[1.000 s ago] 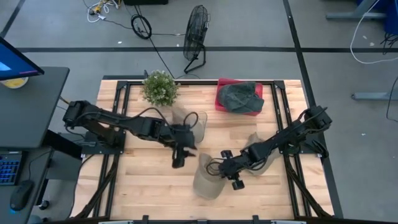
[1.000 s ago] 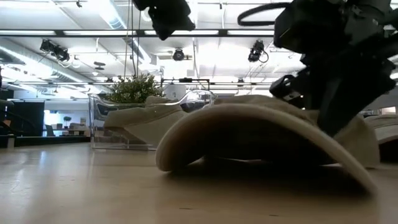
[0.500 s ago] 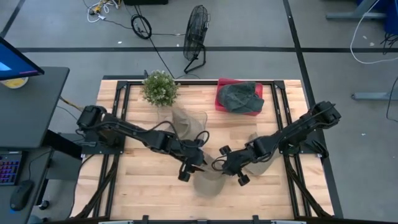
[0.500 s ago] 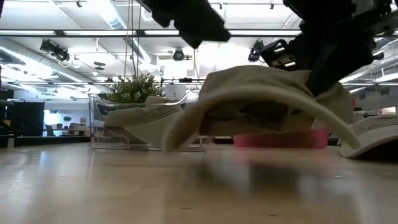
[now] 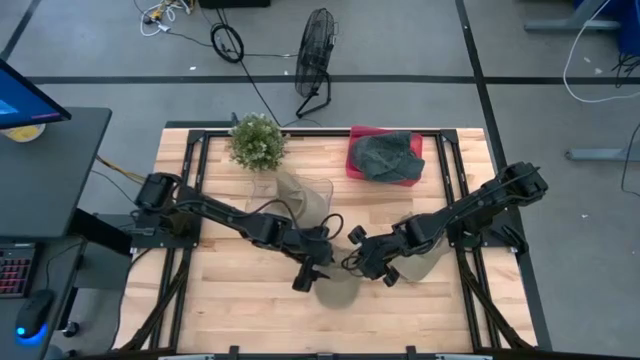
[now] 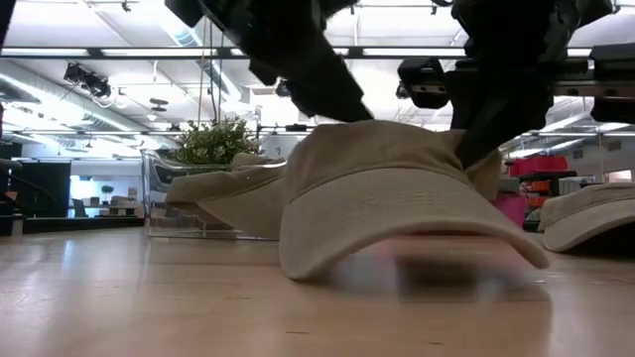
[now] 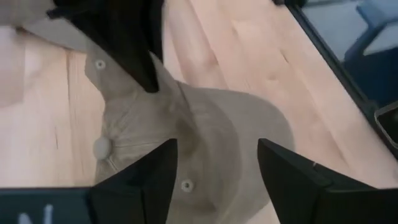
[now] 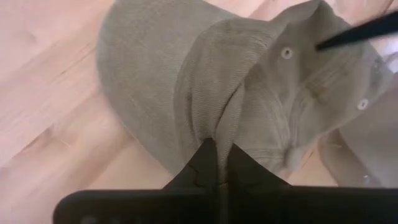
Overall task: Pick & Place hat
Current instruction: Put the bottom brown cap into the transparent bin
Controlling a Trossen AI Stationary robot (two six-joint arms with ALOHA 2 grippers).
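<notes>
A beige cap [image 5: 337,288] sits crown up near the table's middle, its brim toward the near edge [image 6: 397,198]. My right gripper [image 5: 362,258] comes from the right and is shut on its crown [image 8: 217,146]. My left gripper [image 5: 312,268] comes from the left and is open, its fingers straddling the crown from above [image 7: 217,146]. In the low view the brim's edge is at table height. Whether it rests on the wood cannot be told. My right gripper pinches a raised fold of the cap's crown [image 8: 219,127] between its two shut fingers, slanting down from the table's right side. The crown stands up and the brim [image 8: 143,68] spreads out beyond the fold. My left gripper's fingers [image 7: 163,163] stand over the crown [image 7: 211,124]; whether they touch it, I cannot tell.
A second beige cap [image 5: 420,255] lies right of the grippers. A clear container [image 5: 308,200] holding another beige cap stands behind them. A red bin [image 5: 358,165] with a dark green cap [image 5: 385,155] and a potted plant [image 5: 257,140] are at the far edge. Bare wood lies along the near edge.
My right gripper lifted the cap off the table, carried it slightly toward the far edge, then brought its brim low again, crown up. My left gripper moved right and toward the near edge, ending over the cap's crown.
</notes>
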